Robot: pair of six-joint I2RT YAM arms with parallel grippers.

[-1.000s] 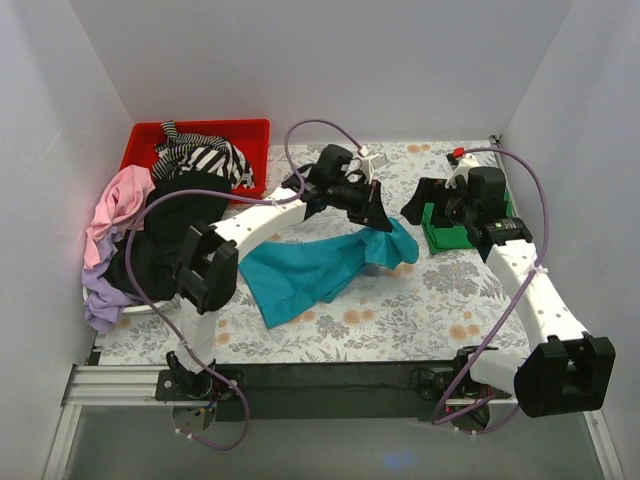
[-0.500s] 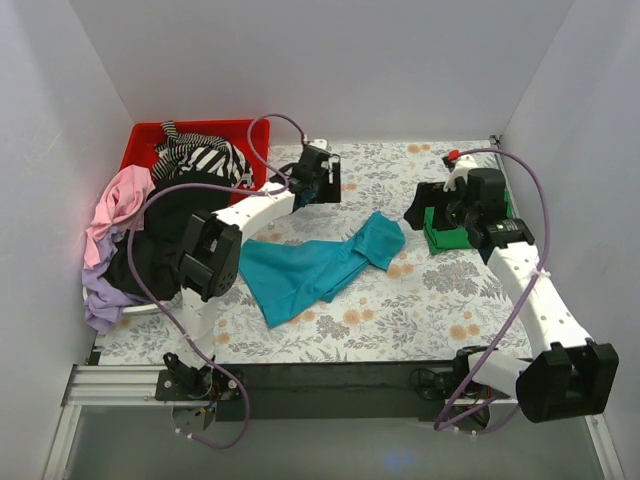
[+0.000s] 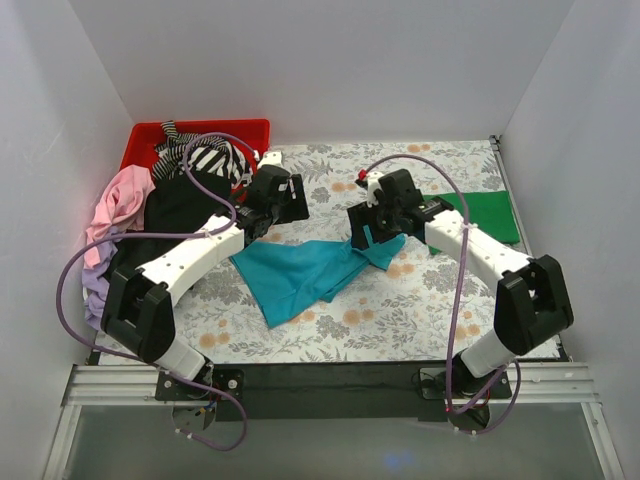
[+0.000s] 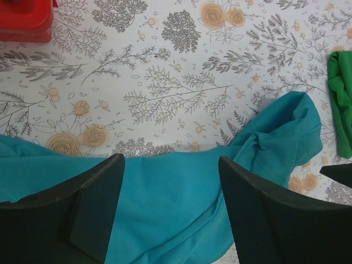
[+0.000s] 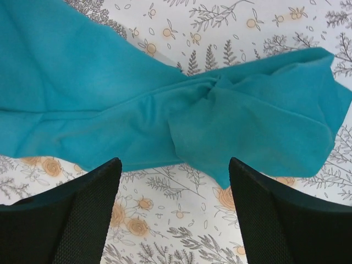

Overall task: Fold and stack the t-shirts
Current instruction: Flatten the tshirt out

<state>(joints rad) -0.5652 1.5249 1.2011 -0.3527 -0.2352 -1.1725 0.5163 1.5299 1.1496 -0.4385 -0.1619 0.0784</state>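
A teal t-shirt (image 3: 300, 270) lies crumpled across the middle of the flowered table, its bunched end to the right (image 5: 258, 110). My left gripper (image 3: 285, 205) hovers open over the shirt's left half (image 4: 176, 209), with cloth showing below and between its fingers (image 4: 93, 203). Over the bunched right end my right gripper (image 3: 370, 232) hangs open, the shirt's edge between its fingers (image 5: 275, 214). A bright green t-shirt (image 3: 490, 215) lies folded flat at the right, and its edge shows in the left wrist view (image 4: 342, 104).
A red bin (image 3: 150, 140) at the back left holds a striped shirt (image 3: 210, 157). Pink (image 3: 120, 200), black (image 3: 175, 215) and lilac (image 3: 100, 290) shirts are heaped along the left wall. White walls close in the table on three sides.
My left gripper opened, let go of the teal shirt's right end and drew back left. My right arm swung from the green shirt to the teal shirt's right end.
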